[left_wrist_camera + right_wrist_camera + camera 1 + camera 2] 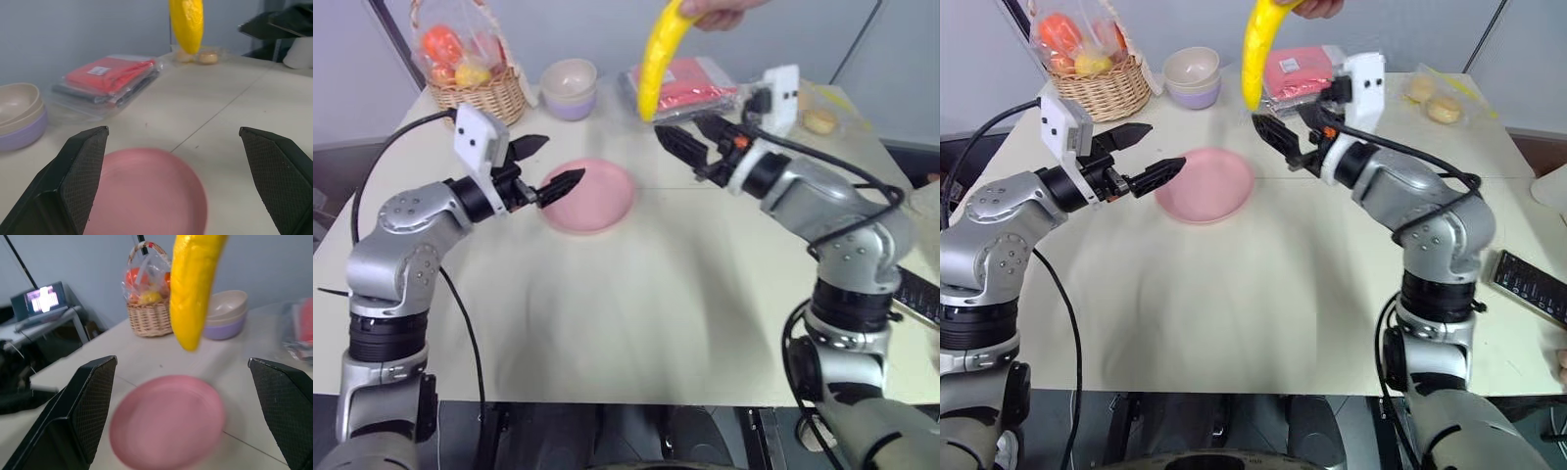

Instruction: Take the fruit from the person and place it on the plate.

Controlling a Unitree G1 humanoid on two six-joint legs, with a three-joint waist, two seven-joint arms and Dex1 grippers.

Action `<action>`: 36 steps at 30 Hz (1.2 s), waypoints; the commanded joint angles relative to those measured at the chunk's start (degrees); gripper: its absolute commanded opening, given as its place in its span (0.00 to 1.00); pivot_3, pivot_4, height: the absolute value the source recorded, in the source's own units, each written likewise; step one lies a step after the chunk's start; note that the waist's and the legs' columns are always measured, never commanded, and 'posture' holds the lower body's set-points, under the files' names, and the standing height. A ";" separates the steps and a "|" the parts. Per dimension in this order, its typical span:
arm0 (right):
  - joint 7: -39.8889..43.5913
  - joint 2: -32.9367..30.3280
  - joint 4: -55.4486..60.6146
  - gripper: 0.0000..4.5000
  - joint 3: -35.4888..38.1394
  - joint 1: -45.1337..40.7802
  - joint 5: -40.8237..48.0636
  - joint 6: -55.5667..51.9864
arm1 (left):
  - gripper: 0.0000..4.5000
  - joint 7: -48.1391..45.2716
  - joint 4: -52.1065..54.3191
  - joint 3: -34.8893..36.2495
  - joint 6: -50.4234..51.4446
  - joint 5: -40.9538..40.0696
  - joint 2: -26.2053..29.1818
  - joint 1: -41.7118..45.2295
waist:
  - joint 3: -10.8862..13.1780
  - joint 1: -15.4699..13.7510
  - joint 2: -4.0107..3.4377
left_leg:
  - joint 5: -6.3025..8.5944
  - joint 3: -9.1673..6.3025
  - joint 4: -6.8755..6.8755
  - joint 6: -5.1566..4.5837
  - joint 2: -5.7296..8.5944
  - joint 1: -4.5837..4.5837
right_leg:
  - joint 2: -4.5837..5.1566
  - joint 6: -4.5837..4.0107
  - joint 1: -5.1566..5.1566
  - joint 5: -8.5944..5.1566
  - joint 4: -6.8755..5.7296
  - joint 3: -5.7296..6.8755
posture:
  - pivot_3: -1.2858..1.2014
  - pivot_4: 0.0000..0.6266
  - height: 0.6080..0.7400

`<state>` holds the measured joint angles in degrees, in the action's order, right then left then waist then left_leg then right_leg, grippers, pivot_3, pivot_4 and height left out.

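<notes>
Hanging from a person's hand [720, 12] at the far edge of the scene, the banana [660, 57] points its lower tip down over the pale surface [636, 313], well above it and touching nothing else. The right tool [690, 137] sits just below and beside that tip, its two black fingers [90, 406] spread wide with nothing between them; in the right wrist view the banana hangs in the gap between the fingers but clear of both. The left tool [540, 164] hovers over the near left edge of the pink plate [592, 196], its fingers also spread wide and empty, aimed toward the right arm. The plate lies flat on the surface, bare, between the two tools. Behind it stand stacked bowls [570, 88], cream over lilac, and to their left a wicker basket [475, 73] of wrapped orange and yellow fruits. A clear packet holding red cloth [690, 83] lies beyond the banana, and small round buns in wrapping [1435, 98] rest near the far right corner
</notes>
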<state>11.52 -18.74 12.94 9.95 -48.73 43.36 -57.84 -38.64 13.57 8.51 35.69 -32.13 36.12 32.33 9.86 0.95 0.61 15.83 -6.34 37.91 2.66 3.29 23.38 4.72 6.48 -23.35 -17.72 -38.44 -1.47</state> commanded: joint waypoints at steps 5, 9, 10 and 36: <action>1.95 1.90 -12.26 0.98 -2.09 -10.22 -6.44 7.94 | 1.00 -0.45 6.98 3.53 2.63 -3.07 3.05 -4.37 | 0.00 0.93 -0.01 | 0.00 0.02 -0.06 0.00 -0.01 0.00 | -0.02 0.00 -0.07 0.00 -0.03 -0.01 | 0.52 0.24 1.00; 4.47 2.59 -19.83 0.98 -2.62 -14.70 -9.21 12.28 | 1.00 1.07 9.20 4.74 3.74 -3.88 3.21 -5.98 | 0.00 1.52 -0.01 | 0.00 0.01 -0.06 0.00 -0.02 0.00 | -0.02 0.00 -0.06 0.00 -0.05 -0.01 | 0.52 0.24 1.00; 5.04 2.91 -21.38 0.98 -2.57 -15.63 -9.63 13.12 | 1.00 1.40 9.58 4.95 3.96 -4.01 3.16 -6.13 | 0.00 1.66 -0.01 | 0.00 0.00 -0.06 0.00 -0.02 0.00 | -0.02 0.00 -0.06 0.00 -0.05 0.00 | 0.52 0.24 1.00; 10.51 7.86 -35.07 0.23 -2.65 -22.26 -16.11 21.03 | 1.00 5.98 14.70 11.52 5.85 -5.50 5.64 -13.62 | 0.01 1.73 -0.03 | -0.01 0.02 -0.12 0.02 -0.02 0.00 | -0.02 -0.01 -0.12 0.00 -0.07 -0.03 | 0.52 0.24 1.00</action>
<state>21.74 -11.11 -23.02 7.05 -68.77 27.53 -37.83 -32.68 26.90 18.76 42.16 -37.00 40.88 18.63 9.87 2.67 0.58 15.82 -6.32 37.78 2.68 3.27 23.38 4.70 6.47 -23.47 -17.72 -38.51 -1.49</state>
